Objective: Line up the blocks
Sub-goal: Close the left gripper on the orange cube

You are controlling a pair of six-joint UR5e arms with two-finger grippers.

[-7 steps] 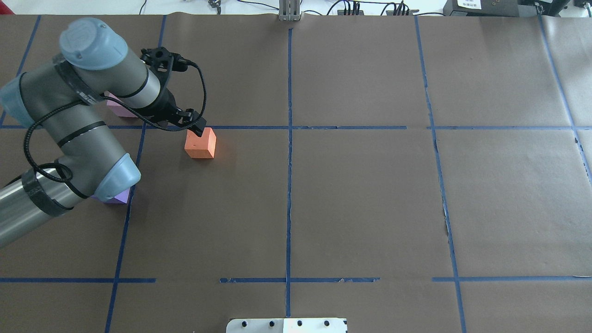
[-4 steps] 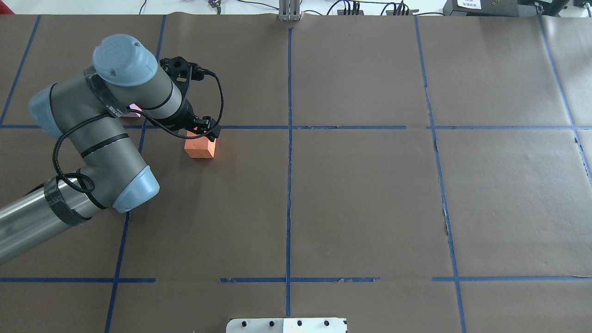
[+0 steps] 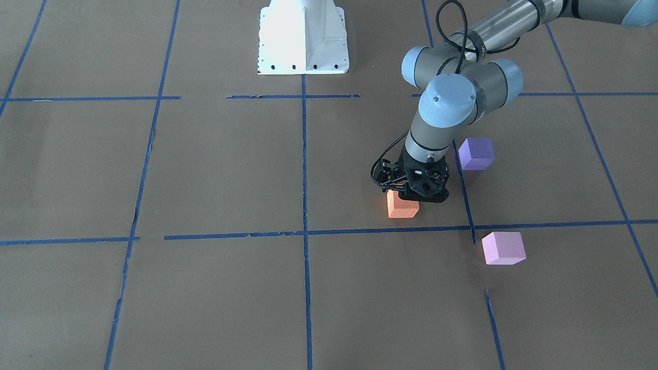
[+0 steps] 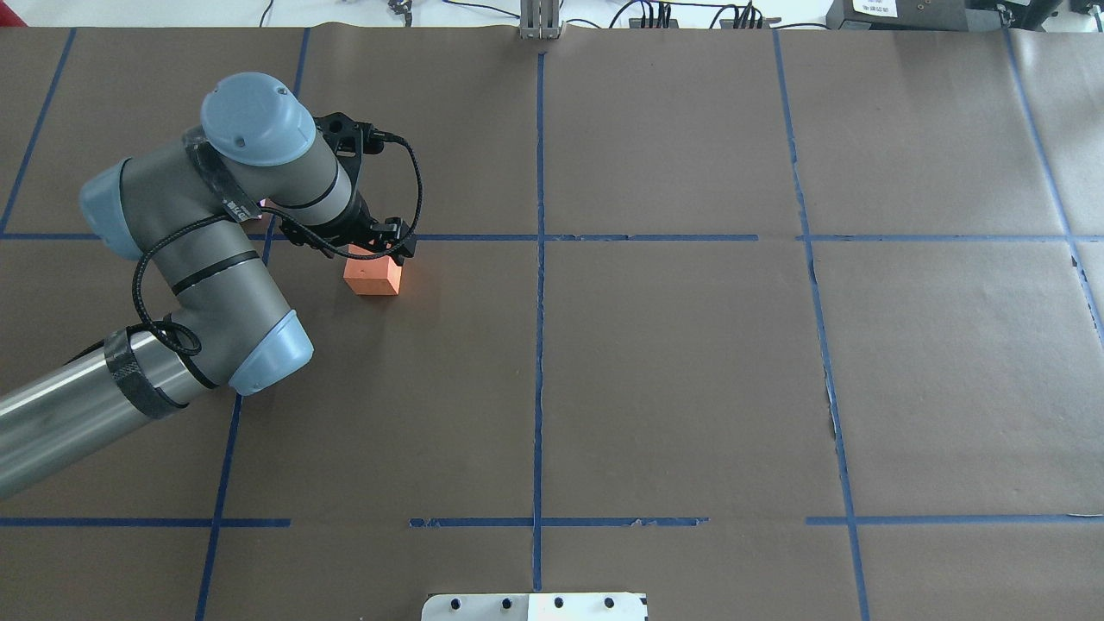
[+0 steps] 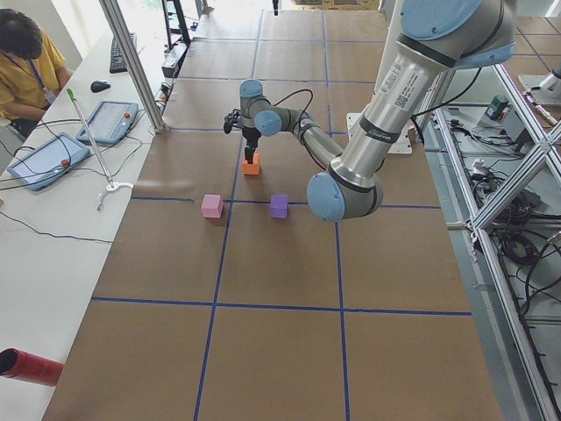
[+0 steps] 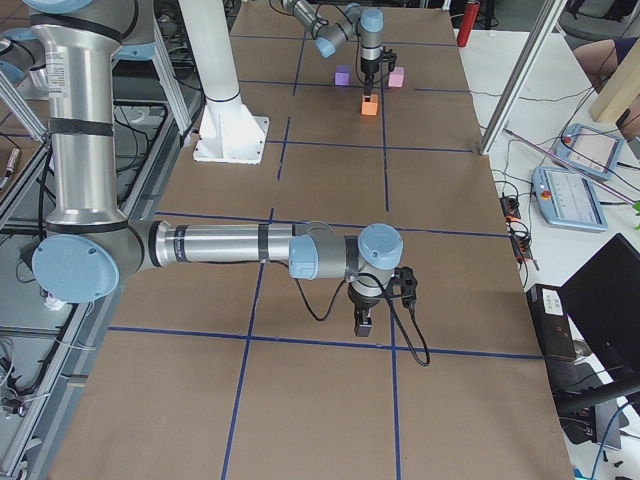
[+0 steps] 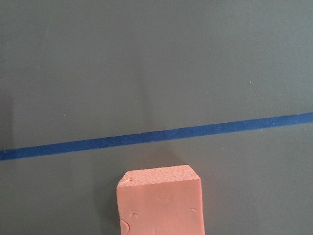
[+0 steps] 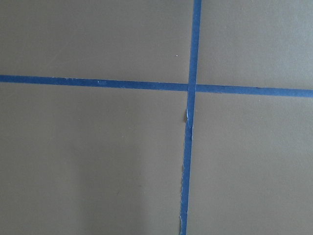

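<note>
- The left end effector (image 4: pixel 385 247) hangs low over the far edge of the orange block (image 4: pixel 373 278), close to a blue tape line (image 7: pixel 156 137). Its jaws are spread.
- The orange block sits flat on the desk (image 4: pixel 690 388), likely about to be grasped or nudged.
- The purple block (image 3: pixel 476 153) and the pink block (image 3: pixel 504 247) lie apart from it and out of row, so the line looks unfinished.
- The right end effector (image 6: pixel 361 322) is parked well away, and its state cannot be told.
</note>
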